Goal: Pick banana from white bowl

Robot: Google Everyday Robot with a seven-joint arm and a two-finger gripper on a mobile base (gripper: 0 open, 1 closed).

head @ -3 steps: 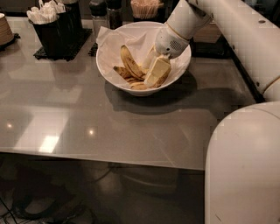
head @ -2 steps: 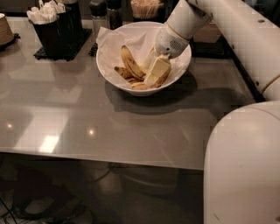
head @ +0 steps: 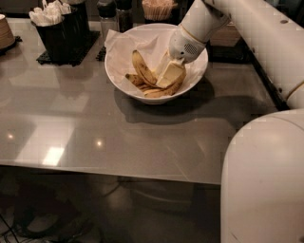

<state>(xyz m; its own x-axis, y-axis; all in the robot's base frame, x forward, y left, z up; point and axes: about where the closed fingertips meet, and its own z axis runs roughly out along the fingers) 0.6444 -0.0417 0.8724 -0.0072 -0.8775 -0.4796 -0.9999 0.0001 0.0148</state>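
Note:
The white bowl (head: 110,76) stands at the back middle of the grey table, with a crumpled white paper liner (head: 119,40) rising above its rim. Several bananas lie in it. A curved yellow banana (head: 142,68) with brown streaks leans in the middle, and others (head: 160,91) lie along the front of the bowl. My gripper (head: 169,76) reaches down into the right half of the bowl from the upper right. It rests against the bananas there, just right of the streaked banana. The bananas' right ends are hidden behind it.
A black cutlery holder (head: 61,29) with white utensils stands at the back left on a black mat. Two shakers (head: 108,14) and a basket (head: 158,8) stand behind the bowl. My white body (head: 263,180) fills the lower right. The table's front edge (head: 118,174) crosses below.

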